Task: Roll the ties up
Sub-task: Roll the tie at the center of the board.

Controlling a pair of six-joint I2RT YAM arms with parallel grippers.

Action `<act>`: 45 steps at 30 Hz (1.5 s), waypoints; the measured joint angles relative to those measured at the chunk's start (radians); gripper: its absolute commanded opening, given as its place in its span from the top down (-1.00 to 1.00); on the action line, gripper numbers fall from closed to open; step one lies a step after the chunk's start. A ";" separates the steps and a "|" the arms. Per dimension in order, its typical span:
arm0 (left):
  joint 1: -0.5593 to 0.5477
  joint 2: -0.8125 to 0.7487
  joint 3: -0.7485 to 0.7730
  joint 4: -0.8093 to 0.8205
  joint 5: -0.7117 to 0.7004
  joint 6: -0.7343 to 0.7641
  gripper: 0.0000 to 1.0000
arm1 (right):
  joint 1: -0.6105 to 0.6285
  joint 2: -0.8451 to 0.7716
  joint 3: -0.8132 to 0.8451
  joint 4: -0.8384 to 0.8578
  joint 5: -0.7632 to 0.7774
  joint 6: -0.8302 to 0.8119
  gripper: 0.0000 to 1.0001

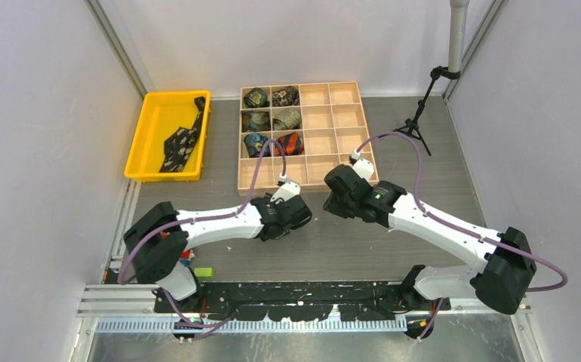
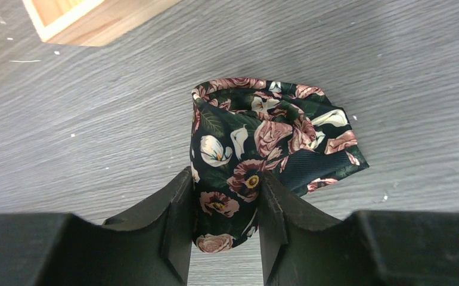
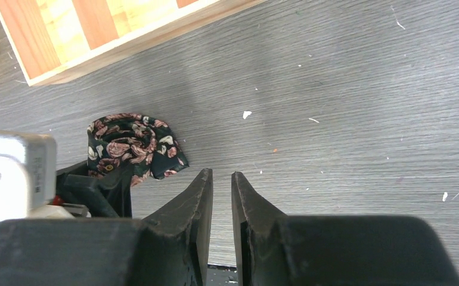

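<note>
The dark floral-print fabric necktie (image 2: 263,143) is coiled up, and my left gripper (image 2: 226,176) is clamped on the roll's near side, the rest bulging just ahead of the fingertips on the grey wood-grain table (image 2: 394,89). My right gripper (image 3: 221,174) hangs just right of it, open only a narrow slit, nothing between its jaws. Ahead of both hands, the wooden compartment tray (image 1: 340,117) already holds six rolled ties (image 1: 272,121). So I'd call this one rolled but not stowed. Far off to my left hand's left, a black pale-dotted tie (image 1: 182,139) lies unrolled in the yellow plastic bin (image 1: 148,143), so that one's left to do.
</note>
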 measured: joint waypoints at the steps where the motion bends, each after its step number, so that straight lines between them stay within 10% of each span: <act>1: -0.014 0.016 0.010 -0.014 -0.027 -0.007 0.32 | -0.001 -0.004 0.000 -0.003 0.002 0.000 0.53; 18: -0.170 0.269 0.176 -0.194 -0.237 -0.085 -0.04 | -0.013 -0.074 -0.001 -0.041 0.027 0.000 0.53; 45: -0.157 0.146 0.286 -0.272 0.015 0.006 -0.46 | -0.015 -0.129 -0.012 -0.024 -0.006 -0.002 0.35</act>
